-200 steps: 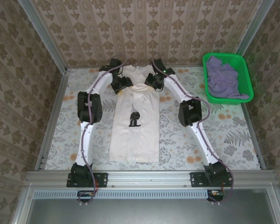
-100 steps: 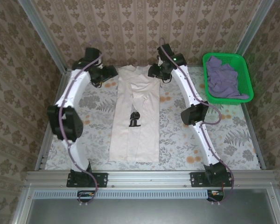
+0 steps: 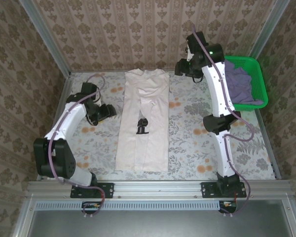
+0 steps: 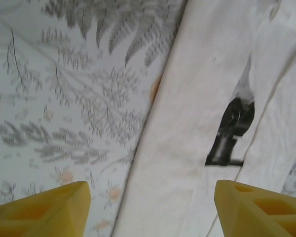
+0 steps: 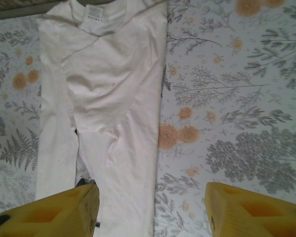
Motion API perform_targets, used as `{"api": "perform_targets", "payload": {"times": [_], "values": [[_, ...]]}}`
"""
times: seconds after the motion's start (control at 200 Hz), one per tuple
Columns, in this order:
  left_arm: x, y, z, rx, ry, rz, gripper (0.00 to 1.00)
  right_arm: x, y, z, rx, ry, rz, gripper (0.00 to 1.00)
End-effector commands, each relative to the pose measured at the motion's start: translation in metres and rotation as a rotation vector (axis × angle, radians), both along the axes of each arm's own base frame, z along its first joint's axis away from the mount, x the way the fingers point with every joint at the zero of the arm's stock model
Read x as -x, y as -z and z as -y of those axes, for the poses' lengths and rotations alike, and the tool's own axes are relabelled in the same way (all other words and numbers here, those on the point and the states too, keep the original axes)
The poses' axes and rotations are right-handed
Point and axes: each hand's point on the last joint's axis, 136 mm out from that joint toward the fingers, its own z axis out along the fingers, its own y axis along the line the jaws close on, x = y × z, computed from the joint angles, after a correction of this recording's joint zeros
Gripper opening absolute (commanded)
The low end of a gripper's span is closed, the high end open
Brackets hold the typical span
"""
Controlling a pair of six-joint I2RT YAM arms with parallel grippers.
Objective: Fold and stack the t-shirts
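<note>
Both arms pulled back off the long-folded cream-white cloth t-shirt (image 3: pixel 143 133); left gripper (image 3: pixel 107 110) and right gripper (image 3: pixel 183 68) empty, jaws wide.

Bright, even light, soft shadows; left wrist view blurred.

Beige damask-papered walls (image 3: pixel 153 29) enclose a table (image 3: pixel 187 138) covered in fern-and-flower print.

A green mesh basket (image 3: pixel 246 60) is set at the table's far right corner — the table (image 3: pixel 187 143) is covered with fern-and-flower cloth, and is enclosed by patterned wallpaper (image 3: pixel 138 34).
</note>
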Motion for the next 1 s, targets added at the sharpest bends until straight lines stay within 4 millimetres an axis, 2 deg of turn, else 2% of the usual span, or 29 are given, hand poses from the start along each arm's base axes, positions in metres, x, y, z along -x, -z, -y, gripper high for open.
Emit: {"api": "perform_targets", "payload": {"times": [0.0, 0.095, 0.17, 0.225, 0.28, 0.325, 0.405, 0.5, 0.595, 0.7, 0.76, 0.995], "values": [[0.028, 0.003, 0.006, 0.041, 0.040, -0.036, 0.67, 0.063, -0.006, 0.026, 0.095, 0.017, -0.153, 0.61], [0.048, 0.014, 0.009, 0.037, 0.068, -0.072, 0.65, 0.086, -0.010, 0.038, 0.138, 0.030, -0.193, 0.62], [0.064, 0.023, 0.013, 0.033, 0.101, -0.101, 0.64, 0.103, -0.016, 0.045, 0.106, 0.050, -0.142, 0.66], [0.076, 0.030, 0.017, 0.037, 0.125, -0.132, 0.63, 0.117, -0.001, 0.048, -0.057, 0.108, -0.108, 0.69], [0.088, 0.037, 0.022, 0.048, 0.144, -0.168, 0.60, 0.137, 0.027, 0.050, -0.270, 0.192, -0.105, 0.66], [0.099, 0.042, 0.026, 0.055, 0.159, -0.201, 0.57, 0.155, 0.042, 0.043, -0.396, 0.212, -0.071, 0.62], [0.115, 0.048, 0.030, 0.057, 0.189, -0.250, 0.54, 0.189, 0.091, 0.019, -0.525, 0.227, -0.126, 0.56], [0.135, 0.054, 0.032, 0.045, 0.218, -0.309, 0.51, 0.236, 0.149, -0.005, -0.521, 0.246, -0.242, 0.50], [0.149, 0.055, 0.031, 0.012, 0.238, -0.353, 0.48, 0.271, 0.190, -0.033, -0.492, 0.212, -0.321, 0.49], [0.162, 0.059, 0.020, -0.074, 0.221, -0.402, 0.47, 0.287, 0.213, -0.050, -0.453, 0.185, -0.341, 0.48], [0.168, 0.062, 0.018, -0.087, 0.199, -0.422, 0.47, 0.292, 0.220, -0.063, -0.451, 0.150, -0.335, 0.48], [0.175, 0.070, 0.017, -0.075, 0.100, -0.422, 0.49, 0.312, 0.247, -0.102, -0.363, 0.071, -0.390, 0.47]]}}
